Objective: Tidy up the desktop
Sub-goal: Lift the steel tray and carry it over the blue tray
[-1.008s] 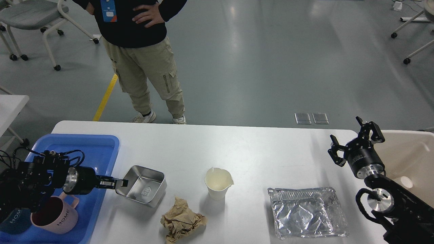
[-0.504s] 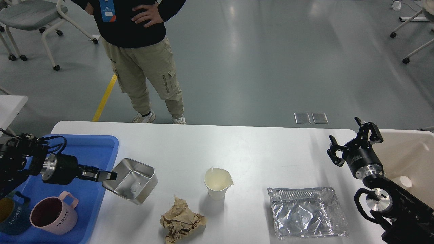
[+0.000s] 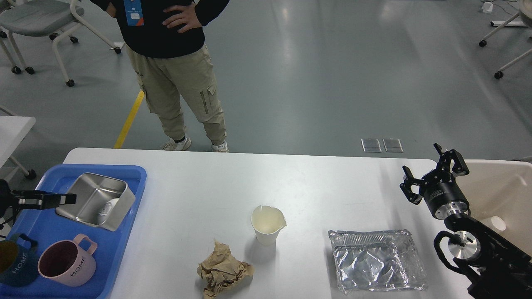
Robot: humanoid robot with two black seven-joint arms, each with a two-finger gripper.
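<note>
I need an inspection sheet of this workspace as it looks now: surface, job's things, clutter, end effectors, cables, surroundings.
Surface: large white rectangular desktop, rounded corners.
Job's things: square steel container is held above blue plastic tray with pink mug and dark blue mug; beige plastic bin at right.
Clutter: crumpled brown paper, white paper cup, foil tray on desktop.
End effectors: left end effector closed on container's rim, holding it; right end effector open, empty.
Cables: black cables at left edge by left arm.
Surroundings: standing person, wheeled chairs.
</note>
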